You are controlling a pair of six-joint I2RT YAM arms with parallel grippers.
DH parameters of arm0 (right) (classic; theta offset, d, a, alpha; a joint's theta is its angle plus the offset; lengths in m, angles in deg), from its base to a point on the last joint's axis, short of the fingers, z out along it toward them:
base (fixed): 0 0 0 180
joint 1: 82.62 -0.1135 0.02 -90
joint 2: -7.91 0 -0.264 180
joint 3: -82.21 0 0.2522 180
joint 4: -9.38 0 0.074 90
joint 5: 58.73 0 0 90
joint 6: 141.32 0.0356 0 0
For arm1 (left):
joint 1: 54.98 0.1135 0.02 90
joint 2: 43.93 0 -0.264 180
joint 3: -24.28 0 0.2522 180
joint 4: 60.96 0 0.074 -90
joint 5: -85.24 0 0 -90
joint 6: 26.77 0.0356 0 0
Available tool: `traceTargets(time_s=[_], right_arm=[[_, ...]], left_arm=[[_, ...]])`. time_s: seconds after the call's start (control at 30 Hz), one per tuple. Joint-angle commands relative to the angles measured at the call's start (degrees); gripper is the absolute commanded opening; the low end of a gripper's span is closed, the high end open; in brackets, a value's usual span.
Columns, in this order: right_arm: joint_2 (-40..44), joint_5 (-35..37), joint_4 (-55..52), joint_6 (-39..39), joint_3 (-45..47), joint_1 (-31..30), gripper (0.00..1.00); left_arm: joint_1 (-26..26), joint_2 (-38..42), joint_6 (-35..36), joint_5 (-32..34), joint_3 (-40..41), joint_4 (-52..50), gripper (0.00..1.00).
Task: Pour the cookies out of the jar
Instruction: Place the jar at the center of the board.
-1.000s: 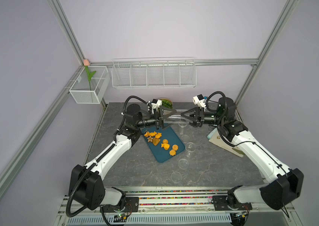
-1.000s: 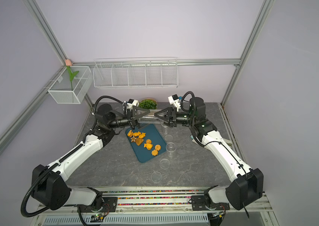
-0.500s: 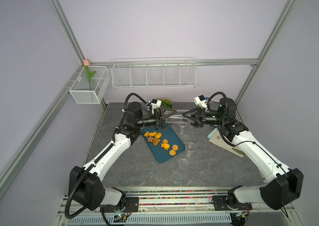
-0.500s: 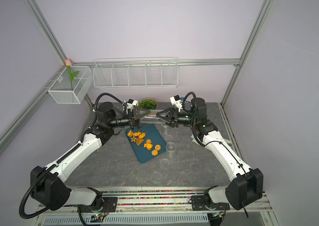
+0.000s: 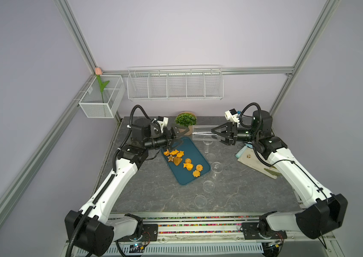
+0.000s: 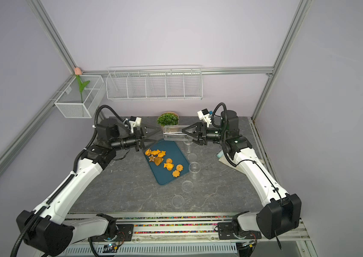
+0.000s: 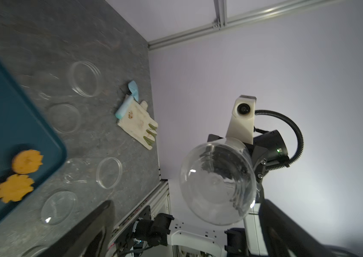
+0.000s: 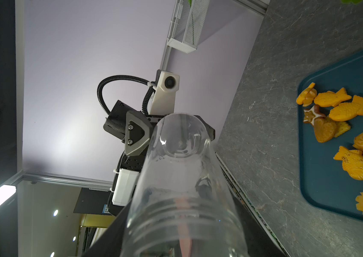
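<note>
So the pour looks done to me: the cookies [image 5: 177, 159] are all lying on the teal tray [image 5: 190, 146], spread across the middle of it, and the jar [image 5: 203, 133] looks empty in both wrist views. The right jaws are pinching that jar at its threaded mouth end and holding it sideways in the air near the far end of the tray, base pointing at the left arm. The left jaws are spread wide, just off the base and not touching it

What worries me from here:
- it's a smooth clear jar held by one end only, so most of its length hangs out past the grip. With a quick wrist swing I'd guess it pivots or slides out, lands on the tray and scatters cookies over the tabletop [image 5: 153, 191]
- the left jaws are close enough that a move by either arm could clip the base and knock the jar loose
- there's a string of clear round dishes [image 5: 217, 166] right beside the tray, hard to spot, easy to land the jar on or shove
- the little potted plant [image 5: 185, 119] sits just behind, so backing off that way could tip it
</note>
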Motion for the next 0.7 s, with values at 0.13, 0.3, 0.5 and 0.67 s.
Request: traceTargets(time_s=[0.13,0.3,0.5,0.67], right_arm=[[2.8,0.0,-7.9,-5.6,-2.7,-0.2,0.61],[1.9,2.0,-11.7,-8.9,-5.1,-2.1,0.61],[-0.4,5.2,-20.8,-15.9,-10.3,-6.0,0.61],[-2.5,7.5,-23.5,-18.0,-12.7,-8.9,0.61]], left_arm=[[1.7,14.0,4.6,23.4,1.9,-17.0,1.0],[1.7,19.6,4.2,31.0,2.7,-20.6,1.0],[1.7,21.9,8.1,36.2,-1.3,-26.2,1.0],[1.7,24.2,9.6,39.1,-2.6,-27.5,1.0]])
